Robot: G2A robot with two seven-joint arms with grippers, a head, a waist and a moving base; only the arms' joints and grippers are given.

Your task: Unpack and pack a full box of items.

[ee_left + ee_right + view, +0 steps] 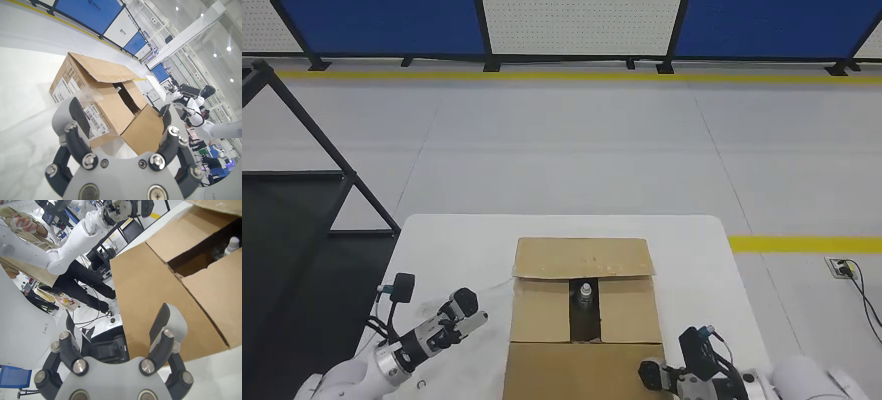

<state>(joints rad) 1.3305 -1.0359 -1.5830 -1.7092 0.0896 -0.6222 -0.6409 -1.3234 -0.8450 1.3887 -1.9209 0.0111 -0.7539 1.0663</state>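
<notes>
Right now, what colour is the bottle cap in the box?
White cap, clearest in right wrist view.

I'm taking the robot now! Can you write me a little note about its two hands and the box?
Left gripper: open, empty, beside the left side of the box.
Right gripper: open, empty, near the front right corner of the box.
The box sits on the table; a bottle stands inside, seen through the gap between the inner flaps.
Done: outer flaps open.
Left: spread the inner flaps, take things out, pack them back.
</notes>
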